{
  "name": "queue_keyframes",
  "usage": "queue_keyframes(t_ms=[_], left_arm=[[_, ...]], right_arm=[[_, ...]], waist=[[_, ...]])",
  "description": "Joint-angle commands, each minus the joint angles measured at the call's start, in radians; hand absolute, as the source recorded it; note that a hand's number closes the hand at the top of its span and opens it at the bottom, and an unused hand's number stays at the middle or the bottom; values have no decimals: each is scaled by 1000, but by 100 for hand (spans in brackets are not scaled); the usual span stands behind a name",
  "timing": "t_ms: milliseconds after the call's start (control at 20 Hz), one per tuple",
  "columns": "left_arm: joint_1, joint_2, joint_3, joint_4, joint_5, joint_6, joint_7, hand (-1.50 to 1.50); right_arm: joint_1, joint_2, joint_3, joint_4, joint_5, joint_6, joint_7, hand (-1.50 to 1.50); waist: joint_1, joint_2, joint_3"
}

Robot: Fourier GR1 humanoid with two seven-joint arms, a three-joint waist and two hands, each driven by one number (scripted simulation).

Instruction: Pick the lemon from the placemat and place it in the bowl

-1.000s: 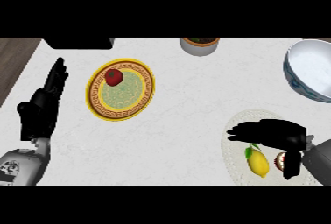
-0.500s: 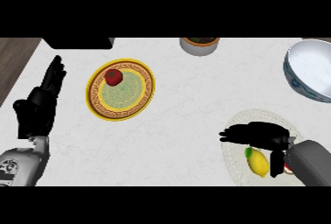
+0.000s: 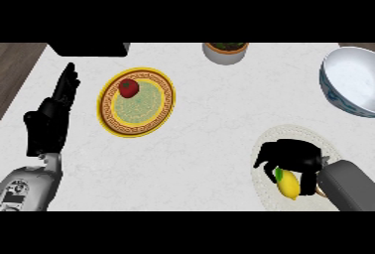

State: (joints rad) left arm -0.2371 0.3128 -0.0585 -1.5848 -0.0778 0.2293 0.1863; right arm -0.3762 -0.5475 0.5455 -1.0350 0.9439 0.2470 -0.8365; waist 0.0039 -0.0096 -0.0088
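Lemon (image 3: pixel 288 184), small, yellow and oval: I'd close my right robot hand's fingers around it, from beside it.

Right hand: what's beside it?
The right hand hangs curled beside the lemon on the pale placemat. Nearly all of the lemon shows, its top included; any contact is hidden.

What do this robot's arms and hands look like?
Both forearms are grey, rounded shells. The left forearm carries small dark markings near the wrist. The left hand and right hand are black, with slender fingers and a thumb. No cables show.
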Motion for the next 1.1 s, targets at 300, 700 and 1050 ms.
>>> queue_keyframes(t_ms=[300, 700, 1050], left_arm=[[9, 20, 56, 13, 25, -53, -22, 0], [23, -16, 17, 7, -3, -29, -30, 0], [15, -1, 30, 15, -3, -42, -23, 0]], right_arm=[[-36, 175, -142, 53, -68, 107, 270, 150], [-148, 485, -405, 77, -123, -94, 950, 150], [-258, 545, -408, -116, -222, -419, 1236, 150]], waist=[[2, 10, 8], [0, 3, 6], [11, 2, 9]])
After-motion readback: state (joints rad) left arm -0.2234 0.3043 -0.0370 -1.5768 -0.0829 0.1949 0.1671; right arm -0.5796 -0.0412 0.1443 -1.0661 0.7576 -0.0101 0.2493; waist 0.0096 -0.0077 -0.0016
